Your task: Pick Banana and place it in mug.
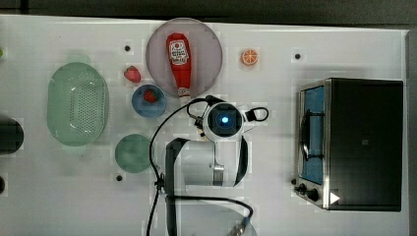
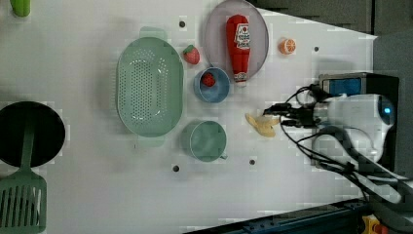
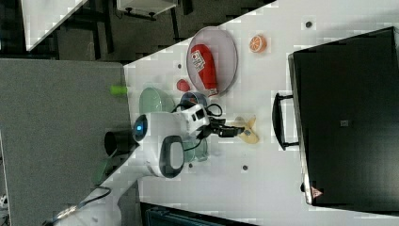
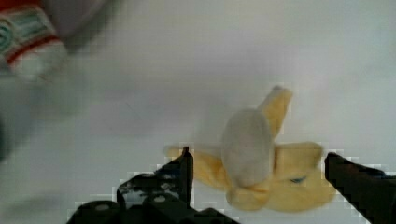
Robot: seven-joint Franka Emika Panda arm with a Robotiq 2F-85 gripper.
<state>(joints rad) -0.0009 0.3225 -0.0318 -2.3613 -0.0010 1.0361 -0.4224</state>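
White tabletop, crowded on one side: a pale-green perforated colander, a blue bowl with a strawberry in it, a grey plate carrying a ketchup bottle, an orange slice, and a dark toaster oven well apart at the top view's right. Banana lies flat on bare table, between the mug and the arm, touching neither. It is a half-peeled toy: pale rounded core in the middle, yellow peel flaps splayed out around it. Gripper hangs over it with jaws spread wide, one finger either side of the core, nothing held. Judgement: light piece, likely plastic or soft rubber, smooth and a bit slippery; no fragility worry. Flaps look thin and probably flexible, so a pinch on them may fold or slide off. Best hold appears to be across the stiff central core, low enough to clear the rounded tip. Mug is small and teal, mouth up, side handle visible; splayed peel may catch on its rim, so core-first entry seems wise.
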